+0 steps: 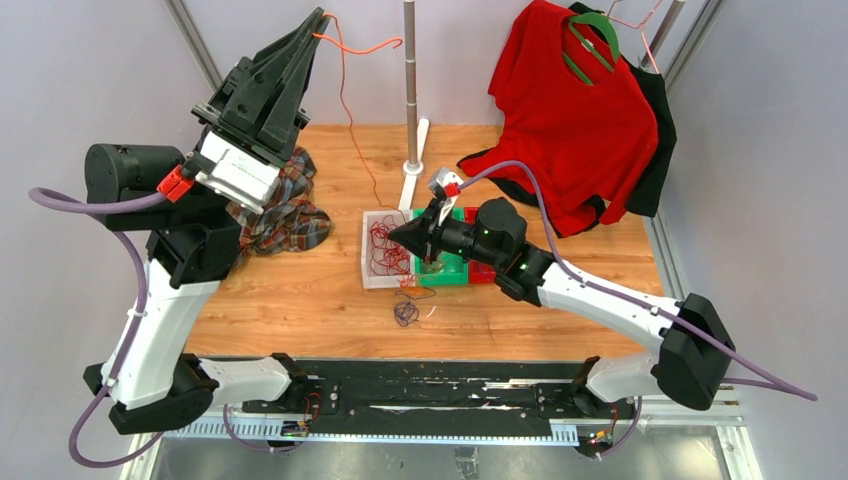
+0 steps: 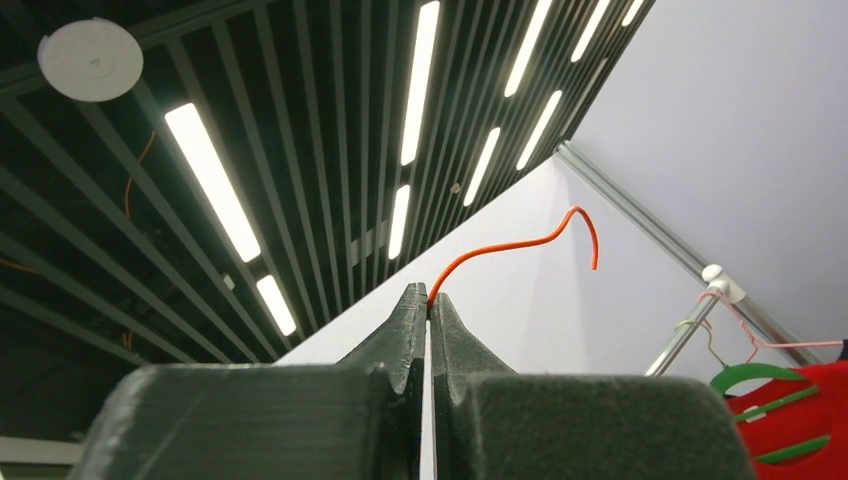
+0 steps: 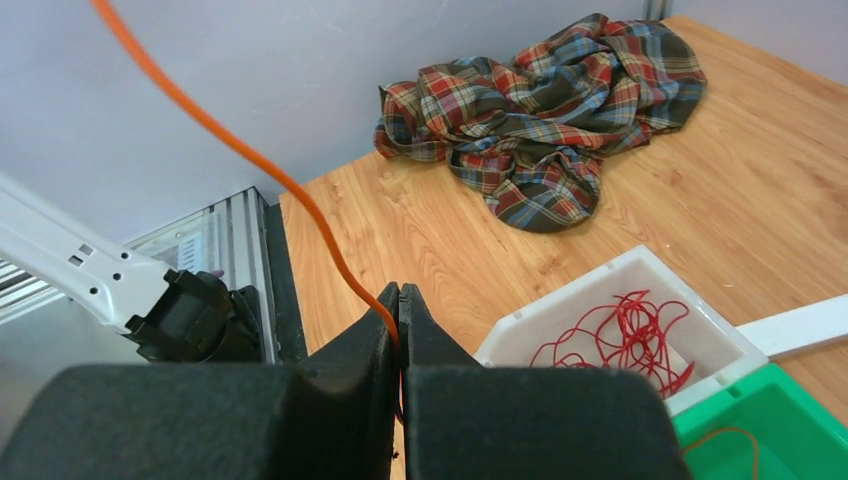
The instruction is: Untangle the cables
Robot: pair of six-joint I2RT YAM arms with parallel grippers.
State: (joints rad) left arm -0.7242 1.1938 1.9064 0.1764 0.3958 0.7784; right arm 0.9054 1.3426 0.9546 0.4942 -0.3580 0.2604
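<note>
Your left gripper (image 2: 430,300) is raised high at the far left, its fingers pressed together on an orange cable (image 2: 500,245) whose loose tip curls free above them. Your right gripper (image 3: 400,300) is held well above the white bin (image 3: 560,300) and is clamped on the same orange cable further along, so the strand stretches between your two arms.

I judge you are early in the job. One strand is being drawn out, but a tangle of red cables (image 3: 620,335) lies in the white bin. A small purple-blue knot (image 1: 405,312) lies on the table (image 1: 300,290) just on the near side of that bin. The green bin (image 3: 790,420), touching the white one on its right, may hold a loop of orange cord, though too little of it shows to be sure.

The table is pale wood. A plaid cloth (image 3: 540,120) is crumpled at its far left, an upright pole (image 1: 411,80) stands beyond the bins, and a red shirt (image 1: 570,120) hangs on a green hanger (image 1: 590,40) at the far right. Plain grey walls close the space.
</note>
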